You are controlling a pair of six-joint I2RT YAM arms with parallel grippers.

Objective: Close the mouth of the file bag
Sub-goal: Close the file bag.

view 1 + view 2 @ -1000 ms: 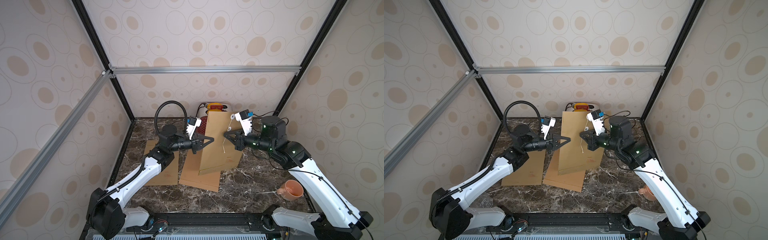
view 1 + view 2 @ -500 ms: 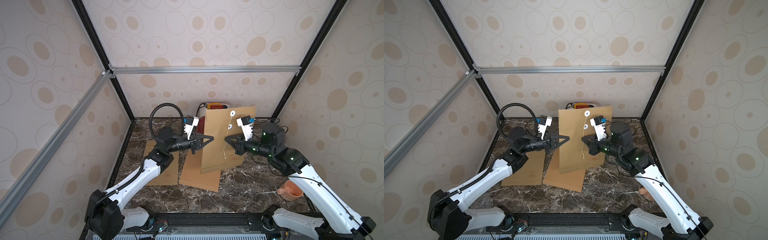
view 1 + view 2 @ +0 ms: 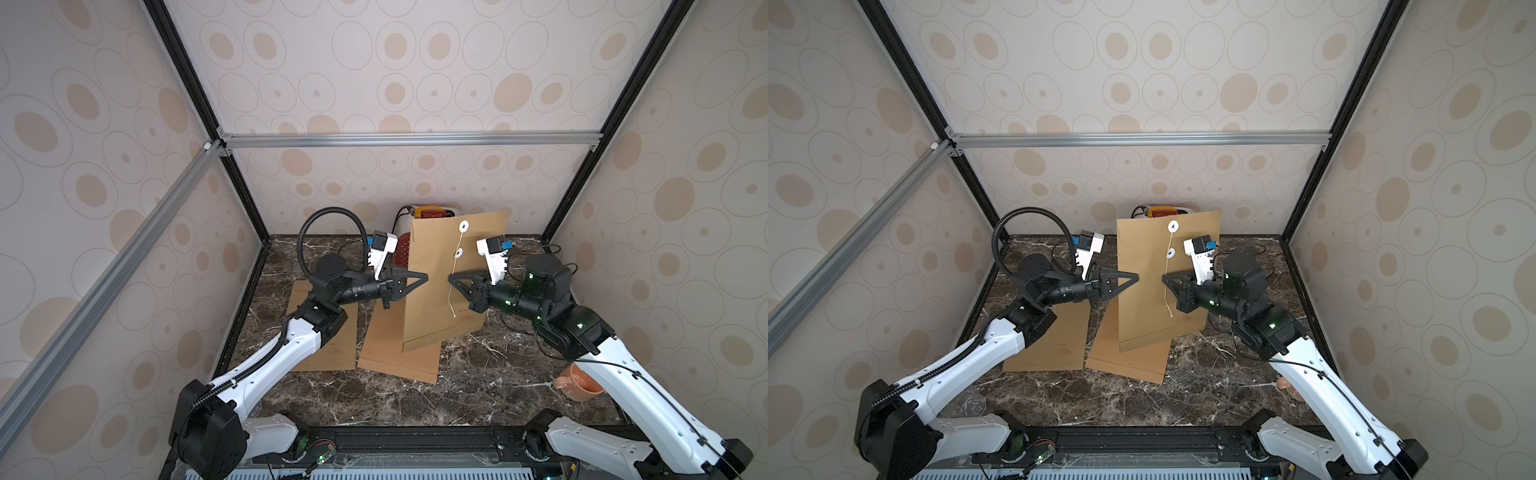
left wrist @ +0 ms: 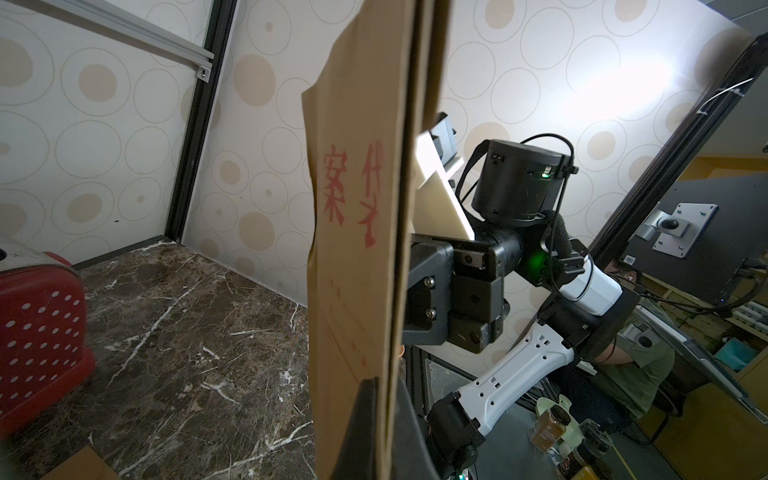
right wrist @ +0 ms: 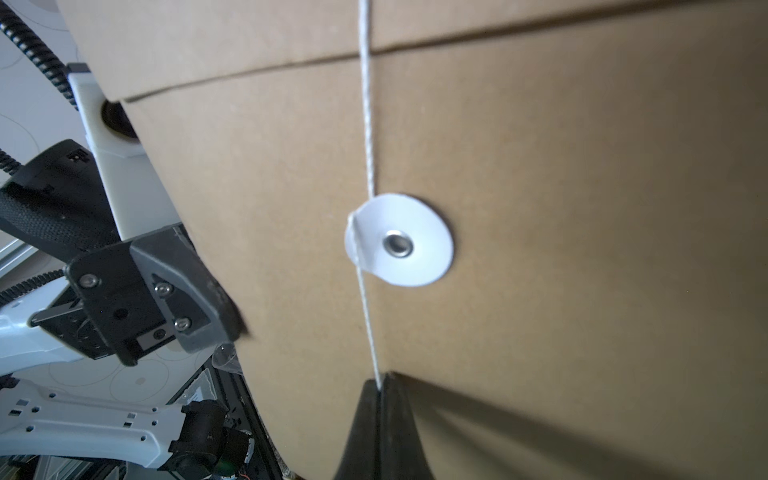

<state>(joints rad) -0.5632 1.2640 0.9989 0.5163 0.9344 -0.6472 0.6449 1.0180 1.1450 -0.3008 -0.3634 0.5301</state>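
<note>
Nearest, beside the right arm, an orange cup [image 3: 579, 384] sits with its inside partly hidden. Two flat envelopes [image 3: 399, 353] lie mid-table. Over them the file bag [image 3: 436, 299] stands upright, contents unseen. The left gripper [image 3: 424, 276] is clamped on its edge, and the right gripper [image 5: 380, 388] pinches the string [image 5: 368, 316] beside the white disc [image 5: 399, 241]. A red basket [image 4: 37, 332] stands at the back.

Orange cup [image 3: 579, 382] sits at the right edge of the marble table [image 3: 478, 386]. Two spare envelopes [image 3: 328, 353] lie flat, side by side. At the back wall there's a red dotted basket [image 4: 41, 332], with a yellow-topped box [image 3: 432, 212] beside it.
</note>
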